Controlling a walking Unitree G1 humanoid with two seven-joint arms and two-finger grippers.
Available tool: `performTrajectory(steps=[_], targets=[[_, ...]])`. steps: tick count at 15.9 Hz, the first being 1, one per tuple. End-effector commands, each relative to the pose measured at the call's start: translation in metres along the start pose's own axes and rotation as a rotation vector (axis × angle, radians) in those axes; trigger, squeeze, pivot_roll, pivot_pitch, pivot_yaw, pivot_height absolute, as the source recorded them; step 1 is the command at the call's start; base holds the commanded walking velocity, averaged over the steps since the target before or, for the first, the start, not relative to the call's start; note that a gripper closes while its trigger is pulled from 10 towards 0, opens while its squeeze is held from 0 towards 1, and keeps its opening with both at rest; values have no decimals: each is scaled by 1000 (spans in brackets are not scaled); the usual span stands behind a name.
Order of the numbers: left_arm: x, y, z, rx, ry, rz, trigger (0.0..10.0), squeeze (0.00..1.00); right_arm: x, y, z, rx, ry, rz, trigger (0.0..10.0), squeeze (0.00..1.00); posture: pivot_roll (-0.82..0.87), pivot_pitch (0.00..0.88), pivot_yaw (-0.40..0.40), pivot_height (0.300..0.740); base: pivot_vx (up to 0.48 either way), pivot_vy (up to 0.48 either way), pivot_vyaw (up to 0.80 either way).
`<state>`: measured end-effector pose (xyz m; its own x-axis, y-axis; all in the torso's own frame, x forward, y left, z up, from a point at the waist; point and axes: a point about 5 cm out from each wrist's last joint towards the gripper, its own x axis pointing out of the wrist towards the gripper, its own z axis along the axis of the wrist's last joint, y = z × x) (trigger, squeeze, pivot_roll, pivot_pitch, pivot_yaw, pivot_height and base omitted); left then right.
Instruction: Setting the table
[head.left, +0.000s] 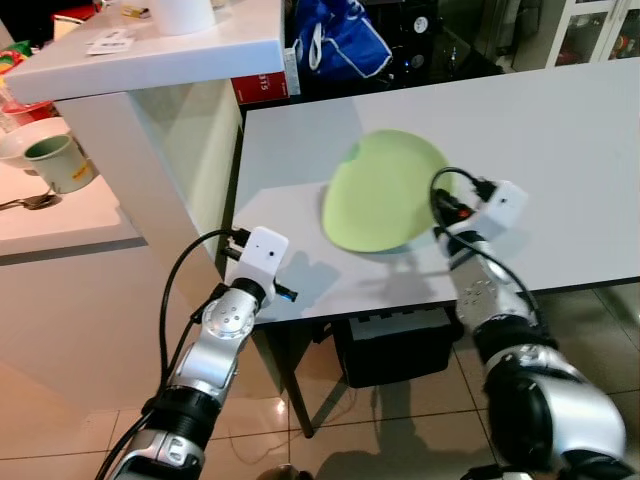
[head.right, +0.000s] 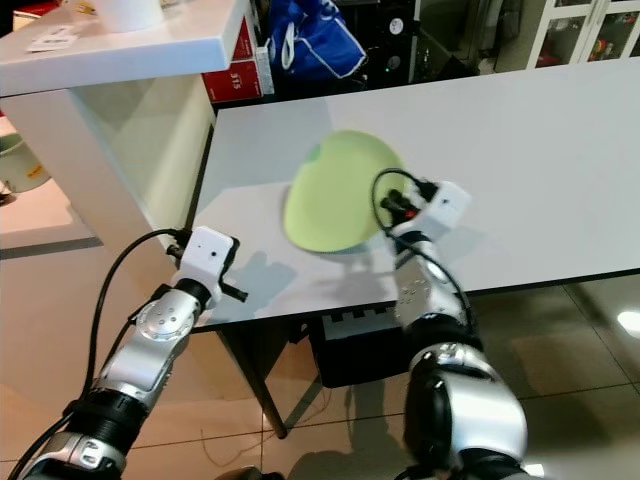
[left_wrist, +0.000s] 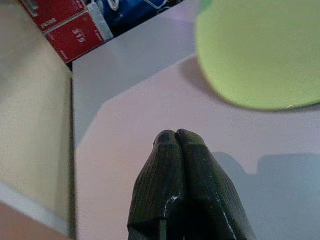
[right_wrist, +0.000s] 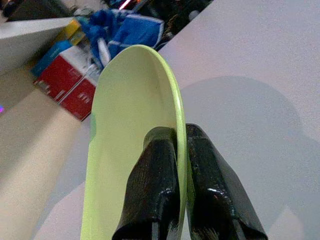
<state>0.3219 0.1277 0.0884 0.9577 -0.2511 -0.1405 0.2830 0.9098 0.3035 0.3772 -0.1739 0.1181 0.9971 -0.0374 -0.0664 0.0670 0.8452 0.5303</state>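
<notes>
Plate (right_wrist: 132, 150) pinched tilted in right gripper (right_wrist: 181, 150) fingers above grey worktop (head.left: 560, 150); left gripper (left_wrist: 176, 145) fingers closed, empty; white counter (head.left: 150, 60) left.

1. My right arm reaches forward over the table edge, wrist bent inward toward the left.
2. My right gripper (right_wrist: 181, 150) has its two black fingers pinched on the rim of the green plate (head.left: 385, 190), one finger on each face, holding it tilted up on edge.
3. My left arm is raised, its wrist near the table's near corner.
4. My left gripper (left_wrist: 176, 137) has its fingers pressed together, holding nothing.
</notes>
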Motion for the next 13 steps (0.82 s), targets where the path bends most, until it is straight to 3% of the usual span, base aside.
performTrajectory(steps=[1, 5, 8, 13], targets=[[-3, 6, -1, 17, 8, 4, 10000, 0, -4, -11, -14, -22, 64, -69, 10000, 0, 44, 0, 148, 740, 0, 0, 0], [-12, 17, -3, 55, 18, -1, 10000, 0, -23, -54, -36, -9, 169, -288, 10000, 0, 94, 0, 166, 740, 0, 0, 0], [-21, 26, -5, 81, 32, 0, 10000, 0, -35, -67, -51, -22, 231, -368, 10000, 0, 137, 0, 183, 740, 0, 0, 0], [-33, 37, -6, 118, 57, -6, 10000, 0, -56, -84, -76, -119, 354, -474, 10000, 0, 172, 0, 199, 740, 0, 0, 0]])
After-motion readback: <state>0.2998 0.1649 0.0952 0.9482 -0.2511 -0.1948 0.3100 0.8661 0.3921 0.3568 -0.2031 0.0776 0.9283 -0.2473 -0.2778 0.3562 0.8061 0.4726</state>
